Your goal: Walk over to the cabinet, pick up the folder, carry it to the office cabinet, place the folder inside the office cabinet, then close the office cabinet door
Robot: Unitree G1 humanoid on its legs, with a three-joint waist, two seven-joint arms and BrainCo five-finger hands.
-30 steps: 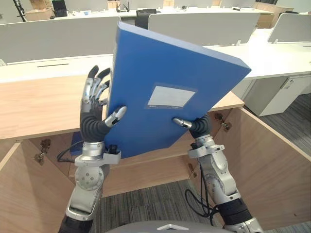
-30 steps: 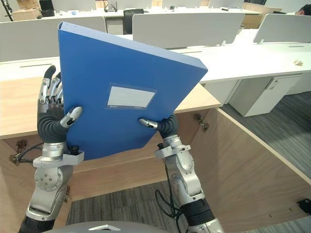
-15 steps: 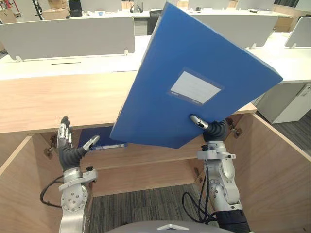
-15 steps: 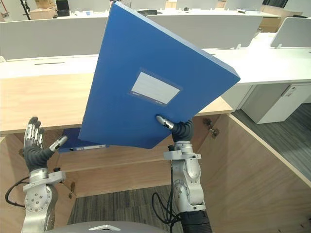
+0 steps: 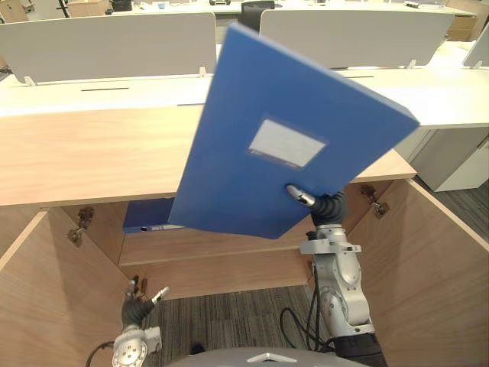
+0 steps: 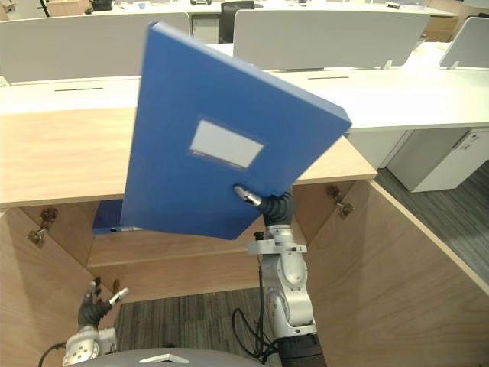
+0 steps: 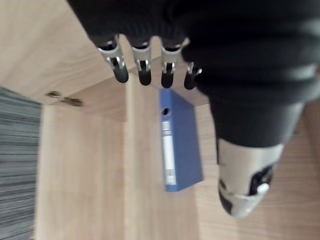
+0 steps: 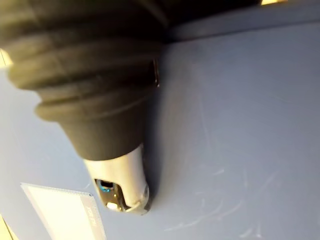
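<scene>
Wooden office cabinet (image 5: 84, 153) is standing open before you. Low by its left door, your left hand (image 5: 140, 306) is hanging loose-fingered, holding nothing. A second blue folder (image 5: 145, 218) is lying on its shelf. In front of its top, the blue folder (image 5: 267, 168) is leaning tilted, your right hand (image 5: 325, 208) pinching its lower edge, thumb on the cover. It is looking stiff, smooth and probably slippery; supporting the opposite edge is likely steadying it.

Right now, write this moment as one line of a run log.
right hand: pinching blue folder, tilted | left hand: low, open, empty | office cabinet: open, second folder inside
</scene>
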